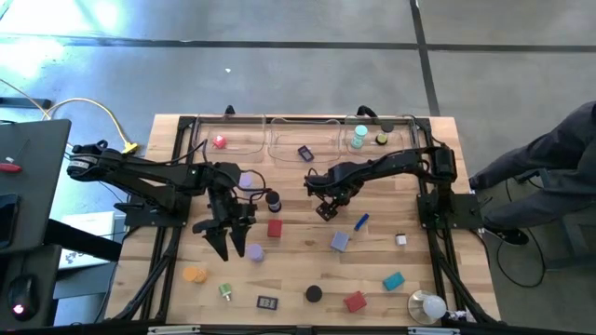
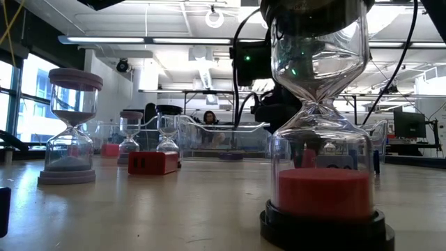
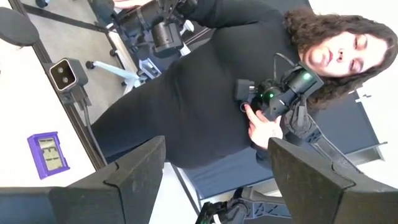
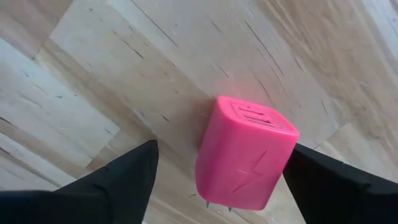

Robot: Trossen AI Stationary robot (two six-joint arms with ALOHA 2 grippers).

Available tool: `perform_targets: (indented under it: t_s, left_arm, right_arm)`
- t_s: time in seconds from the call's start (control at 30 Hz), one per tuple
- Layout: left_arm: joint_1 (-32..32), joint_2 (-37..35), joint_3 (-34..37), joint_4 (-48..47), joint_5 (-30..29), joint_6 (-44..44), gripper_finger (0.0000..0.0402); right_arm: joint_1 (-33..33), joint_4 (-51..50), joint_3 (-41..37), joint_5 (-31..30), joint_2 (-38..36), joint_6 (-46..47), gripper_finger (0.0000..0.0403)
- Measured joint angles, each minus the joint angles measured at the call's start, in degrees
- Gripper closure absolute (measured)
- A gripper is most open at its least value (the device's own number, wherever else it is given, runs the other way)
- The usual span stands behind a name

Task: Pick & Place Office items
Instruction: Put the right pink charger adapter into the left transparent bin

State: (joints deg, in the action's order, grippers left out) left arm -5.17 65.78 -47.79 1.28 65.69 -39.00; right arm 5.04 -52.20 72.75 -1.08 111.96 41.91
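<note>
One pink block (image 4: 245, 152) between open right tool (image 4: 217, 180) fingers.

Counted from above: two robot arms, three clear trays (image 1: 279, 140) along far edge, three red blocks (image 1: 275, 228), two teal pieces (image 1: 393, 280), two purple blocks (image 1: 340, 241), one blue stick (image 1: 361, 221), one white bulb (image 1: 431, 305), one person (image 1: 549, 177) beside table.

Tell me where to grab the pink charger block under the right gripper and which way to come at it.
Grip the pink charger block across its two broad flat sides, coming straight down from above. It lies on the table, its slotted end face and lightning-bolt side showing, between the open fingers of the right gripper, which already straddle it. Its metal prongs point away from the slotted end, so keep the pads on the smooth body.
</note>
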Motion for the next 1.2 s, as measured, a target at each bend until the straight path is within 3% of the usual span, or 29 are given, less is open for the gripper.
perform_targets:
  t_s: [0.33,0.6,0.97,1.2]
  left_arm:
    - [0.0,0.0,0.0,0.0,0.1,-0.3,0.0124]
    - [0.0,0.0,0.0,0.7,-0.7,-0.9,0.0124]
    - [-1.0,0.0,0.0,2.0,-3.9,-0.9,0.0124]
    - [-1.4,0.0,0.0,2.8,-7.9,-1.2,0.0124]
  right_arm:
    - [0.0,0.1,-0.7,1.5,-0.1,0.4,0.0155]
    - [0.0,1.5,-1.9,2.5,-0.2,0.5,0.0255]
    - [-1.2,2.3,-2.0,0.9,-1.1,1.6,0.0256]
    - [-5.0,1.2,-1.8,-0.8,-8.0,7.2,0.0256]
